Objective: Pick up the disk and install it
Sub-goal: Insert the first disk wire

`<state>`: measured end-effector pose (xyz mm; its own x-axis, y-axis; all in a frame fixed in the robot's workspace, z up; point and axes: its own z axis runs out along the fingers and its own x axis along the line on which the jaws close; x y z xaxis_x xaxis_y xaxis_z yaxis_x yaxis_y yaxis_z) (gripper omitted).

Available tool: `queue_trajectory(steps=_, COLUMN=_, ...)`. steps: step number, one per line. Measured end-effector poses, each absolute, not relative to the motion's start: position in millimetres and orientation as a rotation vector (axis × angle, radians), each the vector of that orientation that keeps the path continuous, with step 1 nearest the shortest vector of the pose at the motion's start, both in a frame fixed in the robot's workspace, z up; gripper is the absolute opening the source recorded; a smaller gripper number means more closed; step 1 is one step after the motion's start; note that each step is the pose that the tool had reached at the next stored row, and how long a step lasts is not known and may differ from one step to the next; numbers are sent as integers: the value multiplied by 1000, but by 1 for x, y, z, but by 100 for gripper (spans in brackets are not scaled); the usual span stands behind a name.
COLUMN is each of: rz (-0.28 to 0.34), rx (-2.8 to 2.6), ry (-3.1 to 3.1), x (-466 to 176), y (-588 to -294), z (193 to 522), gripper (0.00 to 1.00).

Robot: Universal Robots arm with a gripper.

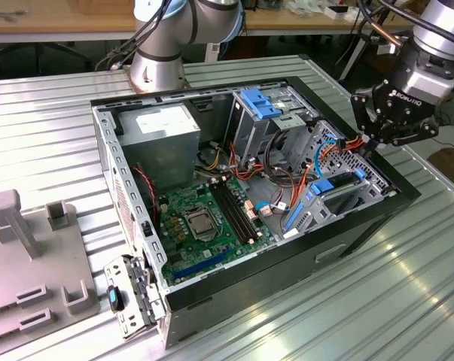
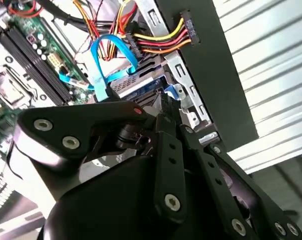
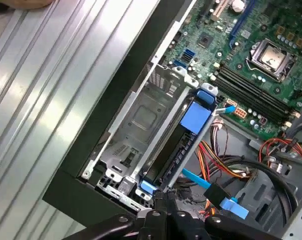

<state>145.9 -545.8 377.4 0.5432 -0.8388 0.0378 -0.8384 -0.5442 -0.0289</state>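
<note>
The disk (image 3: 178,147) sat in the drive cage (image 3: 135,125) at the case's corner, just inside the black case wall (image 3: 103,155), apparently tilted on one blue rail rather than lying flat; the motherboard (image 3: 263,60) lay on its other side; orange and yellow power wires (image 3: 223,167) and a blue data cable (image 2: 108,55) crowded its end; a rail could probably jam against the cage, or a wire be trapped beneath, if the disk were pressed down askew; the hand (image 3: 161,206) hung at the disk's near end, seemingly pressed together; whether it touched the rail could not be told.
</note>
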Motion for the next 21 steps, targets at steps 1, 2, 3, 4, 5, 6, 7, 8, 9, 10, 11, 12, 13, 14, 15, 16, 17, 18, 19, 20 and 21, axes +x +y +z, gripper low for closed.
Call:
queue_trajectory(steps=1, rz=-74, rx=-2772, ry=1459, x=146, y=-546, z=377, gripper=11)
queue_trajectory(steps=2, rz=-73, rx=-2793, ry=1417, x=146, y=-546, z=377, gripper=11)
queue_trajectory(steps=3, rz=-73, rx=-2804, ry=1394, x=146, y=-546, z=377, gripper=11)
queue_trajectory(steps=4, rz=-73, rx=-2818, ry=1364, x=146, y=-546, z=377, gripper=11)
queue_trajectory(steps=5, rz=-73, rx=-2825, ry=1349, x=147, y=-546, z=377, gripper=11)
queue_trajectory(steps=6, rz=-73, rx=-2834, ry=1331, x=148, y=-546, z=377, gripper=11)
queue_trajectory(steps=7, rz=-73, rx=-2840, ry=1318, x=148, y=-546, z=377, gripper=11)
queue_trajectory(steps=8, rz=-73, rx=-2851, ry=1293, x=149, y=-546, z=377, gripper=11)
queue_trajectory(steps=9, rz=-73, rx=-2857, ry=1278, x=150, y=-546, z=377, gripper=11)
queue_trajectory(steps=10, rz=-72, rx=-2863, ry=1264, x=151, y=-546, z=377, gripper=11)
queue_trajectory(steps=11, rz=-72, rx=-2869, ry=1249, x=153, y=-545, z=377, gripper=11)
queue_trajectory(steps=12, rz=-72, rx=-2874, ry=1238, x=154, y=-545, z=377, gripper=11)
queue_trajectory(steps=13, rz=-72, rx=-2879, ry=1226, x=157, y=-544, z=377, gripper=11)
queue_trajectory(steps=14, rz=-72, rx=-2882, ry=1219, x=158, y=-543, z=377, gripper=11)
queue_trajectory(steps=15, rz=-72, rx=-2883, ry=1216, x=159, y=-542, z=377, gripper=11)
queue_trajectory(steps=16, rz=-72, rx=-2885, ry=1211, x=161, y=-540, z=377, gripper=11)
queue_trajectory(steps=17, rz=-72, rx=-2886, ry=1208, x=161, y=-539, z=377, gripper=11)
queue_trajectory(steps=18, rz=-72, rx=-2888, ry=1203, x=162, y=-536, z=377, gripper=11)
queue_trajectory(steps=19, rz=-72, rx=-2890, ry=1199, x=163, y=-535, z=377, gripper=11)
queue_trajectory(steps=20, rz=-72, rx=-2894, ry=1189, x=163, y=-533, z=377, gripper=11)
queue_trajectory(steps=21, rz=-72, rx=-2899, ry=1176, x=163, y=-532, z=377, gripper=11)
